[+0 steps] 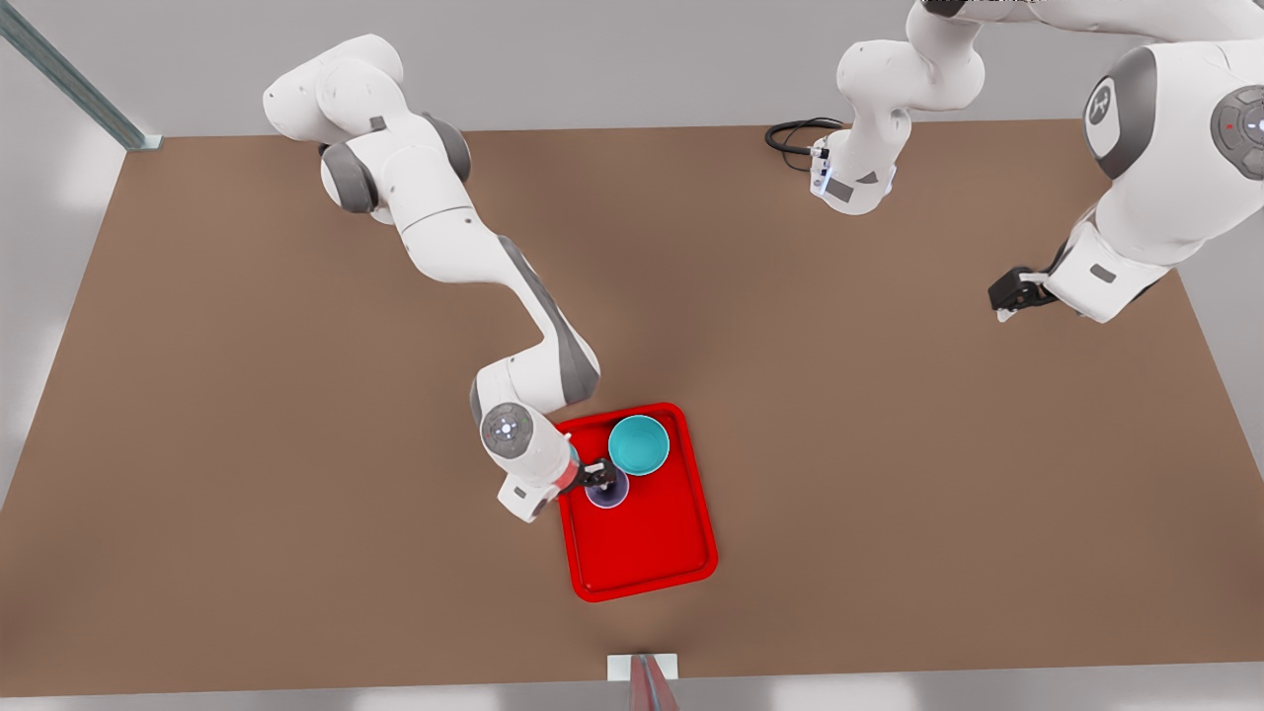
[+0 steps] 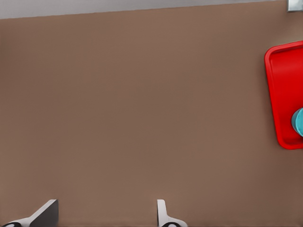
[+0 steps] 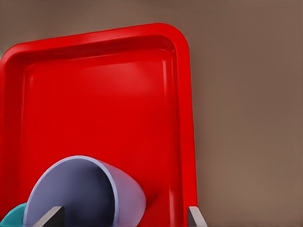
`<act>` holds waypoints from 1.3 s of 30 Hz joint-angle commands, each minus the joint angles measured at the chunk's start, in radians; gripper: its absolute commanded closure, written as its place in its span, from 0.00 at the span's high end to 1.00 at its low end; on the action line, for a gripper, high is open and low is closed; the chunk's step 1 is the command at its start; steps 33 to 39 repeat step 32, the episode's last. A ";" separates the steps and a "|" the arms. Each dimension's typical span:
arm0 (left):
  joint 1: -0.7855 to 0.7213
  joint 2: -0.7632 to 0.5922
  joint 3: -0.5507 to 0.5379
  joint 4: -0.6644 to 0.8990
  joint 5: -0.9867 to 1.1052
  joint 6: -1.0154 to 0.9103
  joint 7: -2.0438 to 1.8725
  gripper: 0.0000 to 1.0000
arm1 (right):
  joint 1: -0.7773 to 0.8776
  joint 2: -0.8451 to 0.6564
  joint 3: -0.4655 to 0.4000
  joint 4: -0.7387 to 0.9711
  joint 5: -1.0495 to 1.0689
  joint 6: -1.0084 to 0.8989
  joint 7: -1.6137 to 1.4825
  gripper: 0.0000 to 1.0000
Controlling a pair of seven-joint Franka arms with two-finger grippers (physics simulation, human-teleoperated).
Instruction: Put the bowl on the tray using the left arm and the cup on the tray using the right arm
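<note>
The red tray point(image 1: 652, 553) lies near the table's front edge, at the middle. The turquoise bowl point(image 1: 639, 444) stands upright in the tray's far corner. Beside it on the tray stands the lavender cup point(image 1: 613, 498). My right gripper point(image 1: 597, 479) hovers over the cup and is open, one finger inside the rim and one outside, as the right wrist view shows: gripper point(image 3: 123, 210), cup point(image 3: 85, 189), tray point(image 3: 109, 104), bowl edge point(image 3: 12, 213). My left gripper point(image 1: 1007, 296) waits open above bare table at the front view's right; its wrist view shows the gripper point(image 2: 106, 202), tray point(image 2: 284, 94) and bowl point(image 2: 298, 122).
A black cable point(image 1: 795, 133) loops at the table's back edge by an arm base. A metal post point(image 1: 642, 679) stands at the front edge just below the tray. A metal rail point(image 1: 69, 74) runs off the back left corner. Brown tabletop point(image 1: 247, 444) surrounds the tray.
</note>
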 commanded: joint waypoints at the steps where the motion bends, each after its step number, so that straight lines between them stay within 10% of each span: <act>1: 0.002 -0.001 0.000 0.002 -0.015 0.000 0.002 1.00 | 0.000 0.000 0.000 0.000 0.000 0.000 -0.001 1.00; 8: 0.011 -0.002 0.002 0.000 -0.027 -0.032 0.016 1.00 | -0.011 -0.078 0.002 -0.058 -0.008 -0.023 -0.044 1.00; 14: 0.020 0.004 -0.023 0.003 -0.032 -0.032 0.014 1.00 | -0.162 -0.448 0.003 -0.101 -0.403 -0.594 -0.171 1.00; 21: 0.029 0.012 -0.032 0.002 -0.052 -0.029 0.013 1.00 | -0.603 -0.842 0.305 -0.423 -0.575 -0.583 -0.271 1.00; 39: 0.020 0.015 -0.032 0.006 -0.050 -0.029 0.016 1.00 | -0.621 -0.859 0.311 -0.423 -0.577 -0.598 -0.263 1.00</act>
